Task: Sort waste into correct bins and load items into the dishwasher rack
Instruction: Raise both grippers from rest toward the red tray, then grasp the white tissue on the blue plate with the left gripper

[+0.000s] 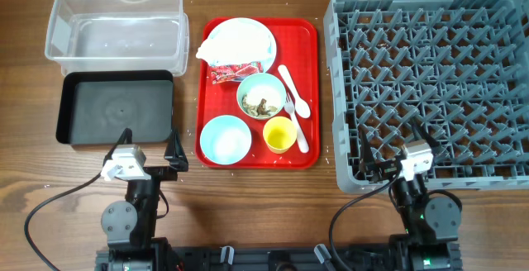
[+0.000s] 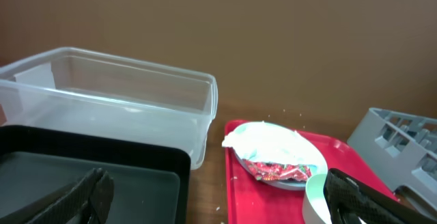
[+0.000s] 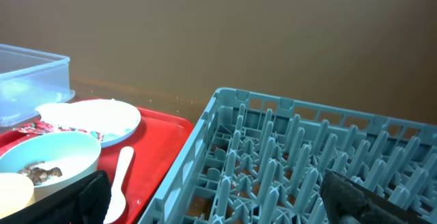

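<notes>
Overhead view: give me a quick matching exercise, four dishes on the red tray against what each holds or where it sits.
Column one:
1. plate
2. green bowl
3. blue bowl
4. yellow cup

Column two:
A. empty, in the corner of the tray nearest the black bin
B. holds food scraps
C. has the napkin on it
D. empty, right of the blue bowl

Pairs: 1-C, 2-B, 3-A, 4-D

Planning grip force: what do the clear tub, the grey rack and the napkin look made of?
Clear tub: glossy see-through plastic; its walls are transparent. Dishwasher rack: matte grey moulded plastic, judging by its uniform peg grid. Napkin: probably thin white paper, crumpled into soft folds.
</notes>
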